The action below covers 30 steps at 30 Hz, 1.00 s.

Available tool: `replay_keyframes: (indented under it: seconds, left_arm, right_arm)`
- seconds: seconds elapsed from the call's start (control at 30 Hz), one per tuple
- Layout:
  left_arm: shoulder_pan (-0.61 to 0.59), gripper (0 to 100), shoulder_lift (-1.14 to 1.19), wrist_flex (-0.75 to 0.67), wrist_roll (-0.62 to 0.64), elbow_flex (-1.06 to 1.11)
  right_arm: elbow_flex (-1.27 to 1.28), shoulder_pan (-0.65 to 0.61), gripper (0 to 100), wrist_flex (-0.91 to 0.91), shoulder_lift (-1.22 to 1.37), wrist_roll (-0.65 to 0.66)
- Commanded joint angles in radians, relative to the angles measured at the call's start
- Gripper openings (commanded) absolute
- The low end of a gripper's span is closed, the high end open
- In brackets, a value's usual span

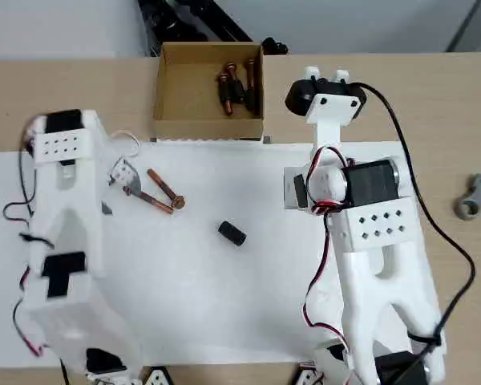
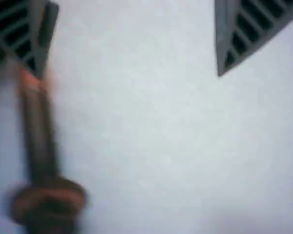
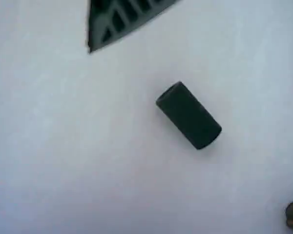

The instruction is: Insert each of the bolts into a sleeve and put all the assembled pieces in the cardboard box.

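A copper bolt (image 1: 164, 189) lies on the white sheet (image 1: 224, 305), head toward the sheet's middle, with a second copper shaft (image 1: 154, 201) close beside it. My left gripper (image 1: 122, 180) is open right at their plain ends. In the left wrist view, the left gripper (image 2: 128, 73) stands wide apart, one fingertip (image 2: 27, 39) over the tip of the bolt (image 2: 39, 146). A black sleeve (image 1: 232, 233) lies alone mid-sheet. My right gripper (image 1: 298, 191) hovers to its right, open and holding nothing. One finger (image 3: 122, 19) shows above the sleeve (image 3: 188, 115). The cardboard box (image 1: 167, 84) holds assembled bolts (image 1: 236, 87).
The box stands at the sheet's far edge, between the arms. A grey plastic part (image 1: 474, 196) lies on the wooden table at the far right. Black cables run along the right arm.
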Motion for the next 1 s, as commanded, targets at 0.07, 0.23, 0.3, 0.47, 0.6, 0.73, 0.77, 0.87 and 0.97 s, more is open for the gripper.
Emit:
replay_keyframes:
  seconds: [0.07,0.23,0.3,0.47,0.6,0.73,0.77,0.87,0.97]
  left_arm:
    - [0.023,21,-0.15,0.003,0.132,-0.041]
    - [0.026,21,-0.08,0.002,0.195,-0.039]
    - [0.026,21,-0.032,0.0,0.195,-0.044]
    - [0.028,21,0.06,-0.041,0.253,-0.05]
    - [0.057,21,0.104,-0.06,0.259,-0.051]
    - [0.091,21,0.129,-0.095,0.261,-0.051]
    - [0.092,21,0.132,-0.104,0.261,-0.051]
    - [0.086,21,0.155,-0.117,0.261,-0.051]
    - [0.083,21,0.184,-0.114,0.261,-0.051]
  right_arm:
    - [-0.006,-0.007,17.3,-0.018,-0.036,-0.012]
    - [-0.006,-0.007,17.3,-0.018,-0.036,-0.012]
    - [-0.006,-0.007,17.3,-0.018,-0.036,-0.012]
    - [-0.006,-0.007,17.3,-0.018,-0.036,-0.012]
    - [-0.006,-0.007,17.3,-0.013,-0.036,-0.012]
    - [-0.006,-0.007,17.3,-0.015,-0.036,-0.012]
    - [-0.006,-0.007,17.3,-0.015,-0.036,-0.012]
    - [-0.006,-0.007,17.3,-0.008,-0.036,-0.012]
    - [-0.006,-0.007,17.3,-0.007,-0.036,-0.012]
